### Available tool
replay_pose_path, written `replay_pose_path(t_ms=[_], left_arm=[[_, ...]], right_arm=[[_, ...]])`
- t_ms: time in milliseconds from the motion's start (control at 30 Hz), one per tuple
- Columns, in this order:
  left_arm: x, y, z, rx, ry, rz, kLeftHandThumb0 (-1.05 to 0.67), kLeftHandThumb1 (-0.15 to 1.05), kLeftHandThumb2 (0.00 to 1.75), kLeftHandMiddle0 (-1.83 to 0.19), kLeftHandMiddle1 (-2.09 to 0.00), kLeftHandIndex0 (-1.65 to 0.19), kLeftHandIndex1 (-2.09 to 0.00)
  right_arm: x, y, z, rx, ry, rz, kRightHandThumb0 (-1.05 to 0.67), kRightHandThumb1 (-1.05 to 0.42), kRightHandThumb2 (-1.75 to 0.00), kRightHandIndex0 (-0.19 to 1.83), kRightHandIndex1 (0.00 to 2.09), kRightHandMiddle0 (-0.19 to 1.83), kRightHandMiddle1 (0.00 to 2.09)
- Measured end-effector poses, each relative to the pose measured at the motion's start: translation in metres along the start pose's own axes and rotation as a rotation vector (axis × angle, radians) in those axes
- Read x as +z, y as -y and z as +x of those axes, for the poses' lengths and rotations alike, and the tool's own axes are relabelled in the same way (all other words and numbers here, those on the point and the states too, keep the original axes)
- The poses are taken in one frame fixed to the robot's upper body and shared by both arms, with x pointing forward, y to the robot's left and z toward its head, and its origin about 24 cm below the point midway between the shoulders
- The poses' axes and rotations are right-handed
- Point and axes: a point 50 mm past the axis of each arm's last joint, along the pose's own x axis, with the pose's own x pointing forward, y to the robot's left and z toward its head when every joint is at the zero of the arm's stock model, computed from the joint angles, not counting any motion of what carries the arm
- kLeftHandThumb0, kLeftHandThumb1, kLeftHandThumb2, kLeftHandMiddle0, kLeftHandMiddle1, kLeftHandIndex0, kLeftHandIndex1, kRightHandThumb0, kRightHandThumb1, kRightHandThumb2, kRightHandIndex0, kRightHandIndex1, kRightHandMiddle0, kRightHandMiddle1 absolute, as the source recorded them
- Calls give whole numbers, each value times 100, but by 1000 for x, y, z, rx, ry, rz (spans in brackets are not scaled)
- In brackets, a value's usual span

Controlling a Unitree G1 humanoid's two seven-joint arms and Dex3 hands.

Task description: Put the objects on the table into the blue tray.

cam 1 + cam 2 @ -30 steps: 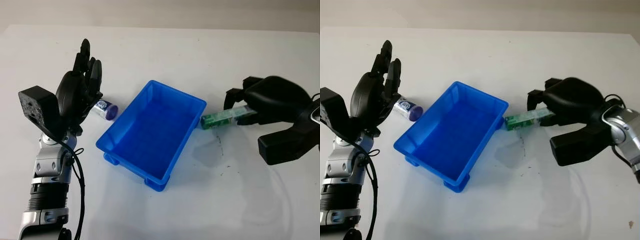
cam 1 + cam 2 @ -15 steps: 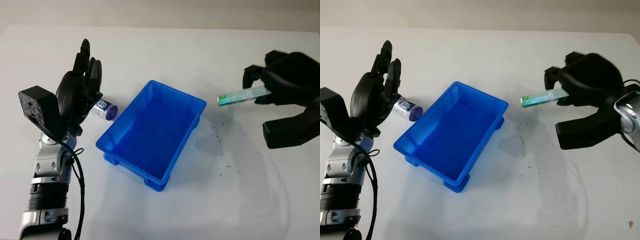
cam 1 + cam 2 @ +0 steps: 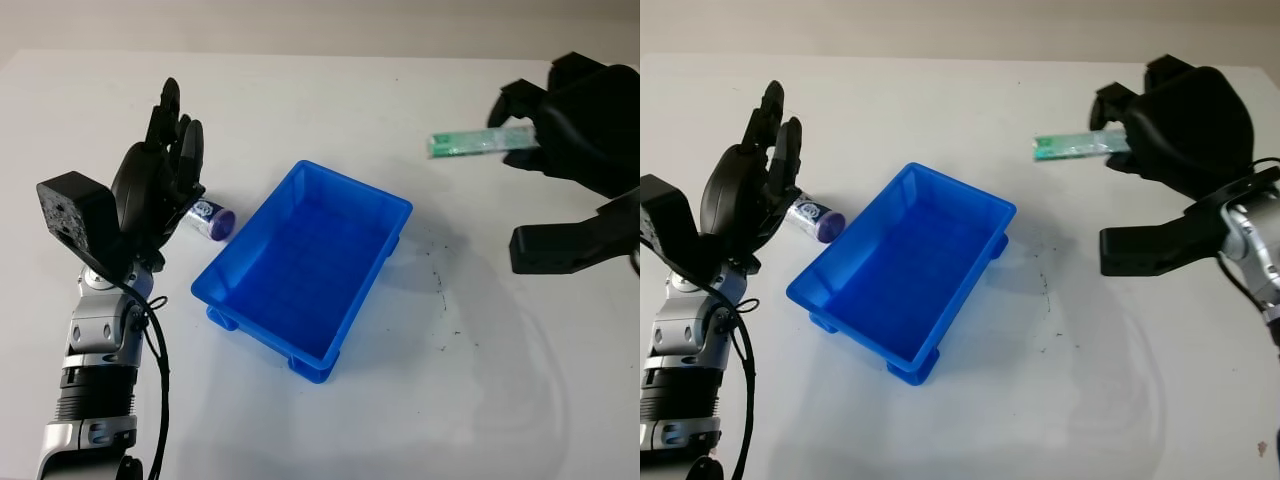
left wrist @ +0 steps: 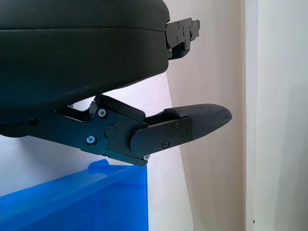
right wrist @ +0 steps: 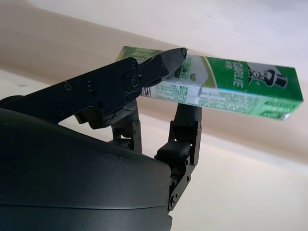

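The right hand (image 3: 575, 120) is raised above the table to the right of the blue tray (image 3: 305, 265), with its fingers (image 5: 130, 79) closed on one end of a green toothpaste box (image 3: 468, 144). The box is held roughly level, and its free end points toward the tray side. The right wrist view shows one finger pressed along the top face of the box and another supporting it from below, so the grip appears to act on a short section only. The step in hand is judged to be the carry to the tray. To do it well, keep the box level and move the hand sideways until the whole box is over the tray floor, not merely past the near rim. Align the box with the long axis of the tray, lower it close to the floor, then release. The left hand (image 3: 160, 190) is open and upright at the left of the tray. A small purple-capped bottle (image 3: 210, 218) lies on the table (image 3: 420, 400) just beside that hand.
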Motion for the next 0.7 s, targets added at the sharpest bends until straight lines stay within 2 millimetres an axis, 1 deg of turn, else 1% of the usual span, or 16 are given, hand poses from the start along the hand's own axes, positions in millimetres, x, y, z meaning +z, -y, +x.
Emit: replay_pose_path(t_ms=[33, 100, 233, 333, 400, 567, 700], left_arm=[[0, 0, 0, 0, 0, 0, -70, 105, 64, 19, 0, 19, 0], [0, 0, 0, 1, 0, 0, -70, 105, 64, 19, 0, 19, 0], [0, 0, 0, 2, -1, 0, -70, 105, 63, 19, 0, 19, 0], [0, 0, 0, 8, -1, 0, -71, 105, 62, 19, 0, 19, 0], [0, 0, 0, 9, 0, -2, -70, 105, 62, 19, 0, 19, 0], [0, 0, 0, 13, -1, 4, -71, 105, 63, 19, 0, 19, 0], [1, 1, 0, 25, 0, 8, -72, 105, 62, 19, 0, 19, 0]], right_arm=[[5, -1, 1, -22, 21, 25, -28, -94, -6, 55, 126, 45, 116], [18, -4, 3, -50, 67, 74, -26, -93, -5, 55, 122, 44, 121], [37, -6, 7, -109, 144, 159, -25, -94, -5, 55, 121, 41, 129], [48, -4, 15, -131, 186, 220, -27, -97, -6, 51, 121, 34, 134], [55, -2, 20, -135, 205, 271, -28, -97, -6, 50, 121, 33, 134], [76, 2, 34, -112, 288, 391, -33, -98, -6, 46, 133, 30, 141], [92, 6, 43, -88, 364, 472, -34, -97, -5, 47, 137, 32, 142]])
